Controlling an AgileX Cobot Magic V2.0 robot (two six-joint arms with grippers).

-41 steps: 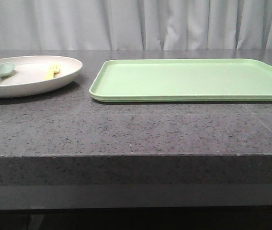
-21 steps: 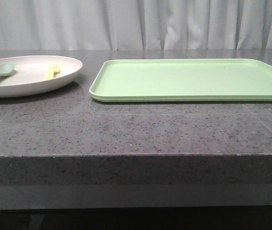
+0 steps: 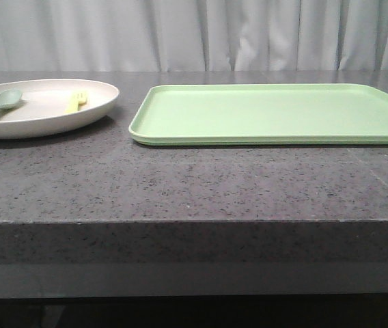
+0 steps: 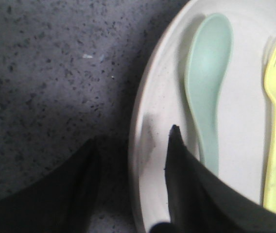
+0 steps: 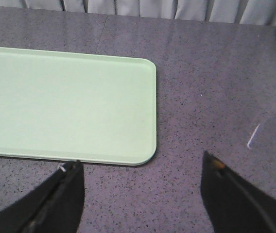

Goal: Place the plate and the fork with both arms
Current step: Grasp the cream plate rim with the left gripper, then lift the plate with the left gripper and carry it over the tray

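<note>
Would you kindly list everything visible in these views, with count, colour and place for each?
Round shallow cream-white plate: one, cream-white, on the counter's left side.
Small pale-yellow plastic fork: one, yellow, lying in the plate.
Grey-green plastic spoon: one, lying in the plate beside the fork.
Flat rectangular light-green tray: one, right of the plate.
Dark speckled stone counter: one, under everything.
Pale curtain: behind.
Left gripper: black, open, straddling the plate's rim.
Right gripper: black, open, above the counter near the tray.

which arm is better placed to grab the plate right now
Left. The left gripper is open and straddles the plate rim. The right gripper hangs open by the green tray.
</note>
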